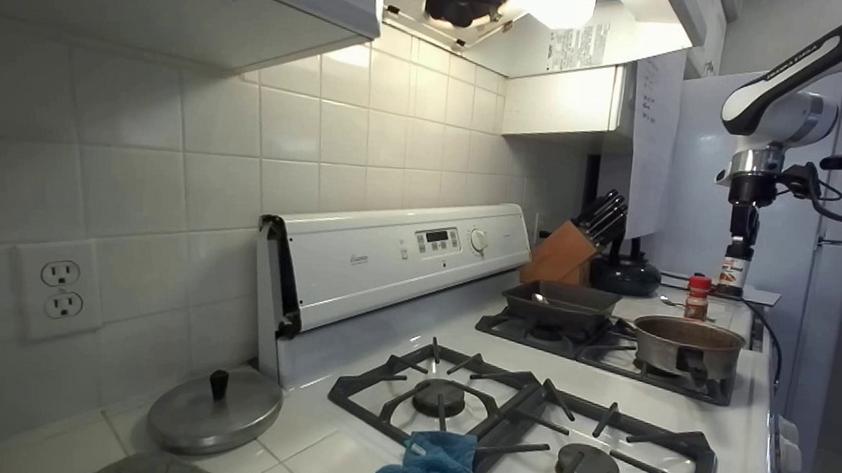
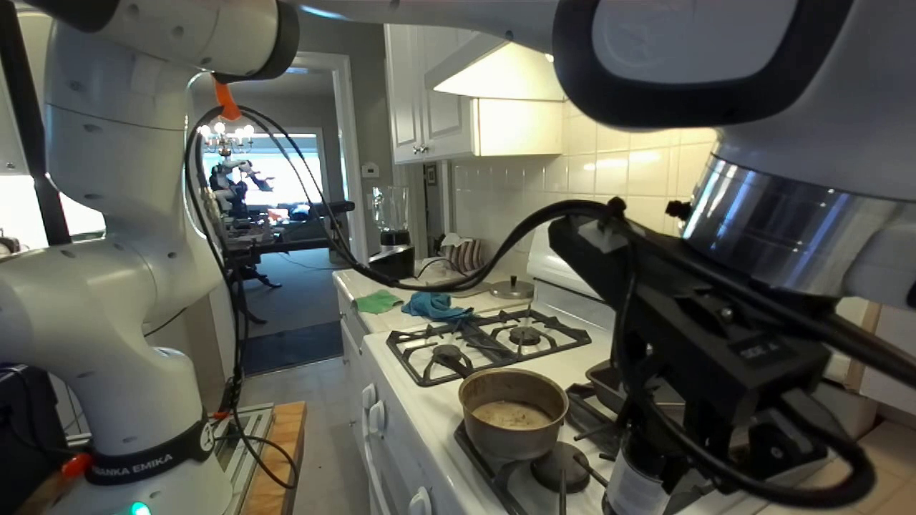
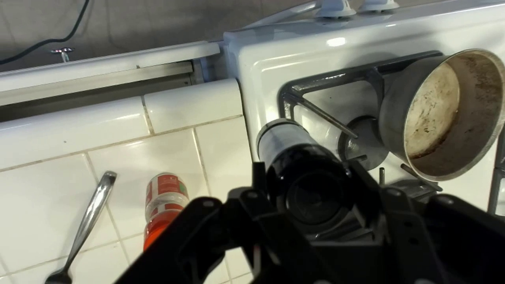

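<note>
My gripper (image 1: 742, 242) is shut on a spice bottle (image 1: 733, 271) with a black cap and a white label with red print. The bottle hangs below the fingers, held by its cap. In the wrist view the fingers (image 3: 311, 185) stand on both sides of the cap, and the bottle's label (image 3: 284, 138) points away, over the stove's edge. A red-capped bottle (image 3: 165, 201) stands on the tiled counter beside it, and also shows in an exterior view (image 1: 697, 299). A metal spoon (image 3: 88, 219) lies on the counter. A worn metal pot (image 3: 446, 114) sits on the near burner grate.
A dark baking pan (image 1: 560, 303) sits on the back grate. A knife block (image 1: 558, 255) and a dark kettle (image 1: 625, 275) stand behind the counter. A drawer (image 3: 98, 85) stands partly open below the counter edge. A blue towel (image 2: 436, 306) lies beside the far grates.
</note>
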`<state>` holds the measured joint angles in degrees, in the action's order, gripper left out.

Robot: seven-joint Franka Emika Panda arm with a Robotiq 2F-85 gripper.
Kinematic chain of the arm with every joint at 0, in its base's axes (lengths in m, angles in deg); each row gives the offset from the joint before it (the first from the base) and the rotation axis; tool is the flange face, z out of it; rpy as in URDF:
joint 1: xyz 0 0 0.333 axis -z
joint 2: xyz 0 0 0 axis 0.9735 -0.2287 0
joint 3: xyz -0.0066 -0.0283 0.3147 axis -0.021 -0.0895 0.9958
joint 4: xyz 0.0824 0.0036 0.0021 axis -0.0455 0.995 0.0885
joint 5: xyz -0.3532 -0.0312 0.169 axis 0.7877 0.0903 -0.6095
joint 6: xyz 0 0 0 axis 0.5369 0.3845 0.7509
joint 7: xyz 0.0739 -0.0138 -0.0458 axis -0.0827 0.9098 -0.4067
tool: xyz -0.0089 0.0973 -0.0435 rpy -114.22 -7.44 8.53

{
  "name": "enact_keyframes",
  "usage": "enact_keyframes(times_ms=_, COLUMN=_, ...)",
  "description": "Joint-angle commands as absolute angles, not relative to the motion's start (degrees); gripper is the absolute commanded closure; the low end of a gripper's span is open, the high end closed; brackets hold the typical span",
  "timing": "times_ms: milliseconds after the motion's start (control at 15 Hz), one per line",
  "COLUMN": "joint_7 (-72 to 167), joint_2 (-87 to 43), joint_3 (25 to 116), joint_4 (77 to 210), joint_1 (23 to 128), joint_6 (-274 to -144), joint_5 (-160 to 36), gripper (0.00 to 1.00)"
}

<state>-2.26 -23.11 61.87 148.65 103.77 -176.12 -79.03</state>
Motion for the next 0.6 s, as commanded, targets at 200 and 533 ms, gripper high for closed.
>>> enact_keyframes(times_ms=200, joint_7=-0.8, joint_2=-27.3, joint_3=60.7, joint_4=140.5, joint_1=103.7, joint_6=-173.4, joint_5=-76.0, gripper=0.73)
enact_keyframes(times_ms=533, joint_7=-0.6, joint_2=-29.1, joint_3=60.9, joint_4=136.7, joint_1=104.0, joint_6=-172.9, joint_5=-75.1, gripper=0.73)
